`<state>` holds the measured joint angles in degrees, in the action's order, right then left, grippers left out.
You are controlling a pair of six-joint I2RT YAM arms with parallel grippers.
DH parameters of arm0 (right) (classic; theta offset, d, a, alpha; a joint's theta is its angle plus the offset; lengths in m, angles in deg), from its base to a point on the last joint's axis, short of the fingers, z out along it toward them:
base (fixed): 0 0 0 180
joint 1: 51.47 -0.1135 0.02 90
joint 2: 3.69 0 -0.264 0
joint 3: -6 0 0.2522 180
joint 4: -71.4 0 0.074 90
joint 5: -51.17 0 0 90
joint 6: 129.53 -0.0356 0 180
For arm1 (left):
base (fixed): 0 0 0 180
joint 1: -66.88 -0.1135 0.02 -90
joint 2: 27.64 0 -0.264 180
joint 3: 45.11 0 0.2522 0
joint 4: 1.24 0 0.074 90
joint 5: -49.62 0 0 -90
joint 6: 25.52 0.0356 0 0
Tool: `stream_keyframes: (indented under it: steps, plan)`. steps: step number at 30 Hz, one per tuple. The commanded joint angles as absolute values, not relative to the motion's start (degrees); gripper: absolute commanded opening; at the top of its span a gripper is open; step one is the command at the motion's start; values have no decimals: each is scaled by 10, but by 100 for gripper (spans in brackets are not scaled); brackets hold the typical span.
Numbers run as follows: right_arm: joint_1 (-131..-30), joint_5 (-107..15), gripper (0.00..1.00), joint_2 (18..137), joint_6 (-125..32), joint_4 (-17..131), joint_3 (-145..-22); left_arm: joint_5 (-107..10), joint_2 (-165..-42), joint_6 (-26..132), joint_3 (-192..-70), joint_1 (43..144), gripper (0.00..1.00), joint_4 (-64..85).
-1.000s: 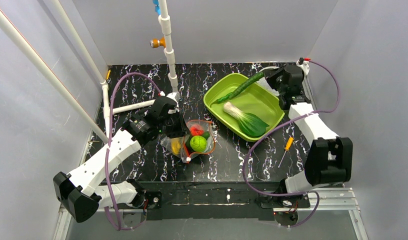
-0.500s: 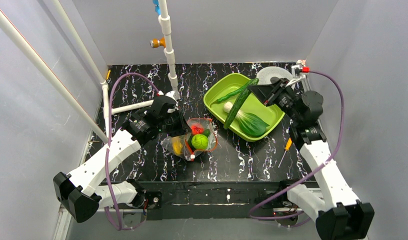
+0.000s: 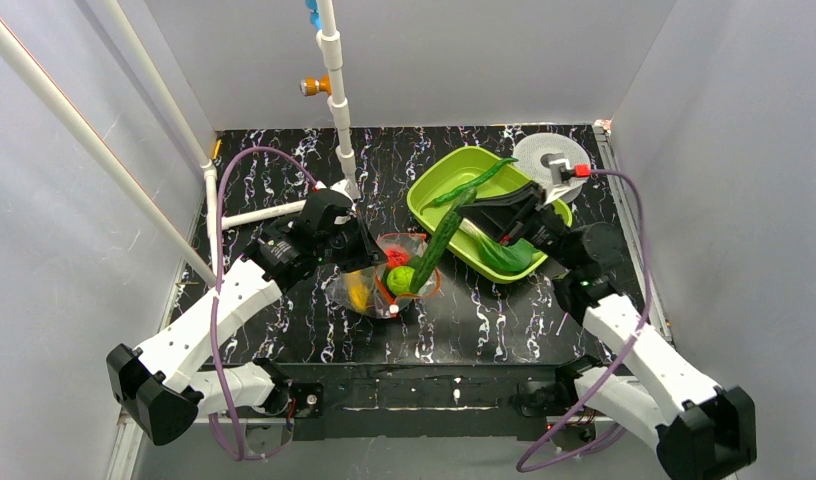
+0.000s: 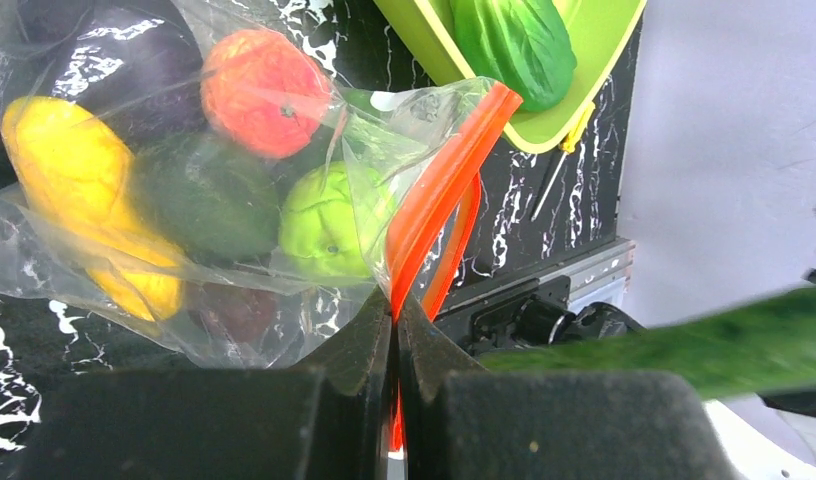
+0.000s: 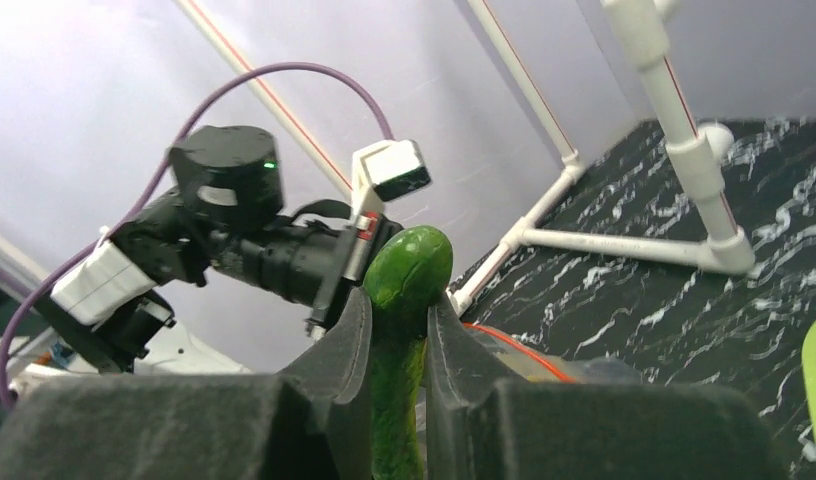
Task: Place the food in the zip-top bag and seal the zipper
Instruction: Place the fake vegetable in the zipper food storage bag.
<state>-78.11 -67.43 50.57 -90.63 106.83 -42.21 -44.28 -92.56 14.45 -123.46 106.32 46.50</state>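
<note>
Inside the zip-top bag point(image 3: 350, 287) sit fruits point(image 3: 401, 279); the tray point(image 3: 415, 205) holds bok choy point(image 4: 514, 40).

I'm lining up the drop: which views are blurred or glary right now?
Left wrist: the cucumber is a soft green smear, the zipper crisp, white glare on the zip-top bag. Right wrist: the cucumber tip is sharp. Top external: evenly lit, sharp.

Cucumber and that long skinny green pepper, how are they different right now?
The cucumber is gripped in the right tool, while the long green pepper lies loose in the lime-green tray. The cucumber is tilted, with its low end at the mouth of the zip-top bag; the pepper rests flat. The cucumber is thicker and nearly straight; the pepper is thinner, curved and pointed. Both are long and green.
</note>
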Motion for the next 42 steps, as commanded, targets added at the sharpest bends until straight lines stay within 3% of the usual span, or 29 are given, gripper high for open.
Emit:
stream_keyframes:
  steps: [1, 9, 19, 29, 38, 42]
  plan:
    - [-820, -561, 1, 549, -943, 1211, -394, -459, -902, 111, -1225, 1060, 0, 441]
    - [-850, -434, 1, 617, -961, 1299, -312, -469, -894, 54, -1192, 1059, 0, 404]
    - [-875, -432, 2, 747, -996, 1470, -292, -471, -893, 37, -1191, 1059, 0, 395]
    - [-945, -403, 18, 807, -965, 1497, -272, -478, -897, 19, -1188, 1059, 0, 380]
    - [-960, -488, 38, 853, -912, 1495, -269, -480, -897, 22, -1187, 1059, 0, 380]
    - [-961, -546, 43, 790, -880, 1356, -271, -480, -895, 28, -1186, 1059, 0, 384]
